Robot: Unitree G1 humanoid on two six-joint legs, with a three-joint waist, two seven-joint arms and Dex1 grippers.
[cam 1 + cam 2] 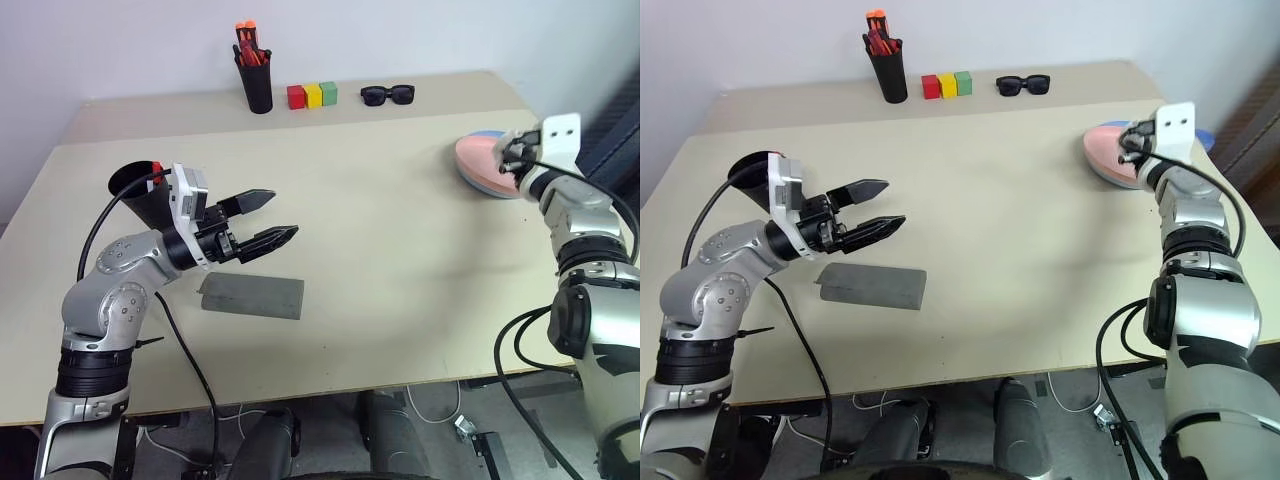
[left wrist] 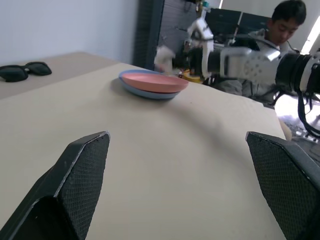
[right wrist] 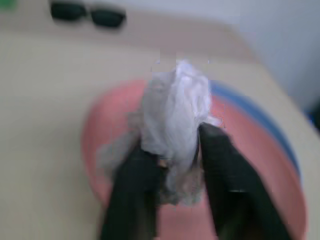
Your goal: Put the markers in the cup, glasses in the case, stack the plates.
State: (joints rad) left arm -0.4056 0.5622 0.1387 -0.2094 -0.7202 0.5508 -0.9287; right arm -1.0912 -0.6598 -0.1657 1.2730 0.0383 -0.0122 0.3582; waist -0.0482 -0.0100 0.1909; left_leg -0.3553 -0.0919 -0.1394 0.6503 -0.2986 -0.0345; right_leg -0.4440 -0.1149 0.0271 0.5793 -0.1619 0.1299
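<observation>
On the beige surface point(image 1: 400, 230), toward its right edge, the salmon pink round plate point(image 1: 478, 158) lies stacked on the light blue round plate point(image 2: 145, 93), whose rim shows beneath it. Over that stack hangs the right hand point(image 3: 172, 165), its two black fingers point(image 3: 132, 190) clenched on a crumpled white wad of paper or tissue point(image 3: 175, 110).

Toward the left side, the left hand point(image 1: 272, 222) hovers above the surface with its fingers spread wide and nothing between them. Just below it lies the flat grey rectangular case point(image 1: 252, 296), closed. Behind that hand stands the wide black plastic cup point(image 1: 135, 190), with a red cap point(image 1: 157, 167) showing at its rim.

Along the far edge stand a narrow black pen holder point(image 1: 257, 88) with a bunch of orange-red pens point(image 1: 249, 46), beside it a row of red, yellow and green blocks point(image 1: 312, 95), then chunky black sunglasses point(image 1: 387, 95). A person point(image 2: 272, 35) sits beyond the surface in the left wrist view.
</observation>
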